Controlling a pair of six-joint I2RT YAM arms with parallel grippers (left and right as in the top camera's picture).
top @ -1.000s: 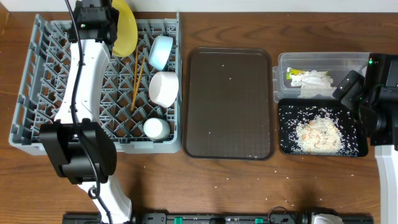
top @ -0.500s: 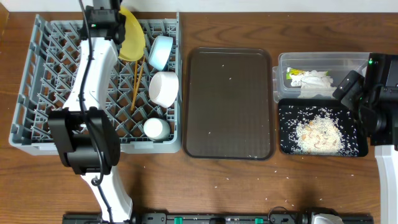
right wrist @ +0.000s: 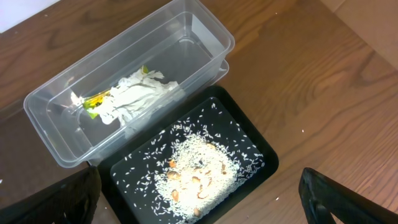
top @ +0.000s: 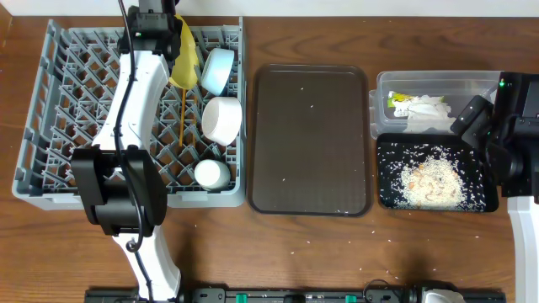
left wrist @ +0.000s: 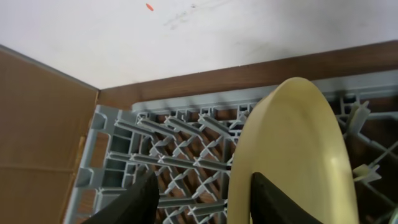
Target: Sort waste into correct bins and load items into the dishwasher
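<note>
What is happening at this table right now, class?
The left gripper is standing a yellow plate on edge at the back of the grey dish rack, which already holds two bowls, a cup and chopsticks. The right gripper hangs open over the black tray of rice scraps.

Upright yellow plate [top: 185,52] and bowls [top: 221,118] crowd the dish rack [top: 50,126] at 3 o'clock; peg rows toward 9 o'clock lie open.
</note>
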